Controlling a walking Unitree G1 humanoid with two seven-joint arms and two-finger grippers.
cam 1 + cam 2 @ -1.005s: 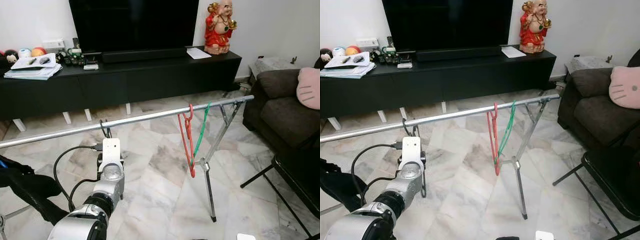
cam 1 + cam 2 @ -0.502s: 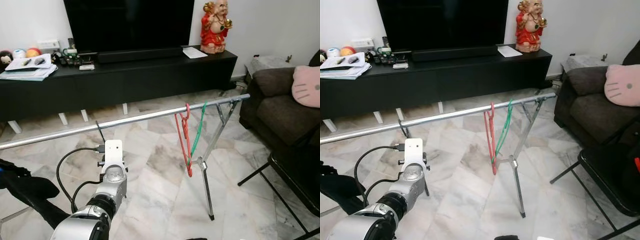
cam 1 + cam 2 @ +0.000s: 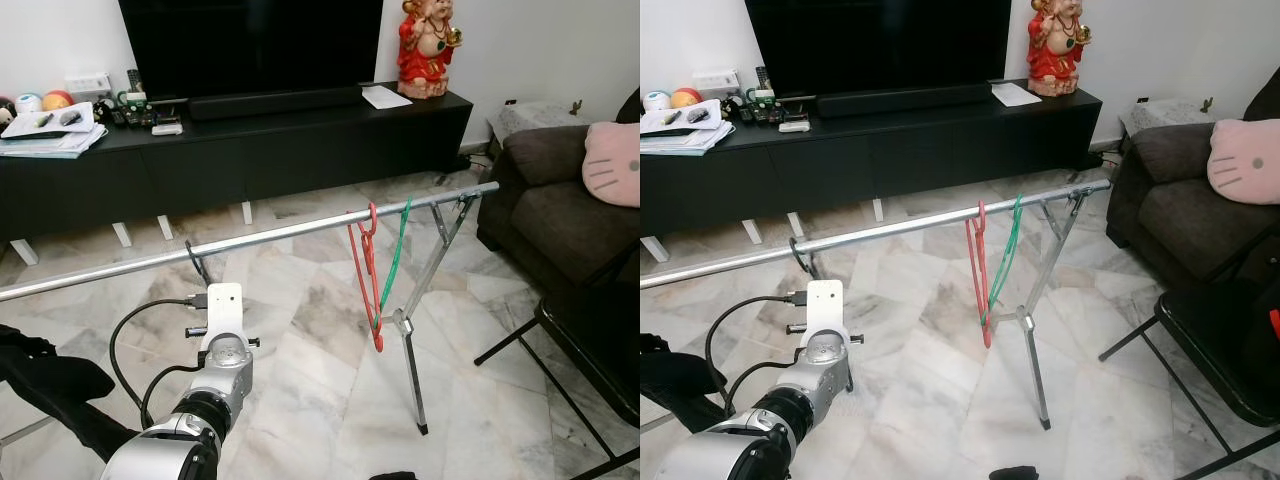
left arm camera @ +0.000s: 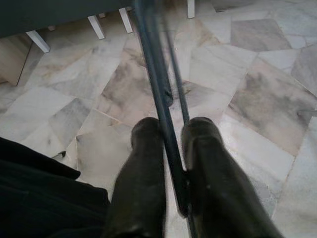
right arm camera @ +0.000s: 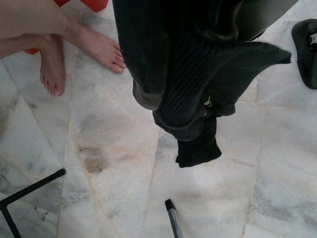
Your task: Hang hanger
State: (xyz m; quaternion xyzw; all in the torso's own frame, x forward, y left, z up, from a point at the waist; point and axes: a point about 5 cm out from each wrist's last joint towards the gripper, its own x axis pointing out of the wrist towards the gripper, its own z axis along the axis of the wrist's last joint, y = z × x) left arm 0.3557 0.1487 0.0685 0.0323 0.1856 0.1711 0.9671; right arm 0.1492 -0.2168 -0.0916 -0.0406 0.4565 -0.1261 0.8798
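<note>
Item: dark hanger [image 4: 171, 148], thin wire or slim plastic; only its hook [image 3: 197, 262] and a stretch of its shaft can be made out.
Handling, by judgement: light, stiff, narrow and smooth, so liable to twist or slide between the fingers; best pinched on the body well below the hook, which is where it is held.
Left hand [image 4: 171, 173]: fingers [image 4: 141, 168] closed together on the hanger's shaft, the thin bar running up between them.
Place of hanger: hook up at the rail [image 3: 250, 240], appearing to sit over it, left of the red hanger [image 3: 368, 275]; the rest drops behind the left wrist, just under the rail.
Hand against rail: just below and in front of it, well left of the rack's leg [image 3: 415, 330].
Rail stock: red hanger and green hanger [image 3: 400, 255] side by side near the right end.
Right hand: cannot tell how the fingers stand; its wrist view shows dark cloth [image 5: 188, 74], marble floor [image 5: 114, 163] and a person's bare feet [image 5: 52, 72].
</note>
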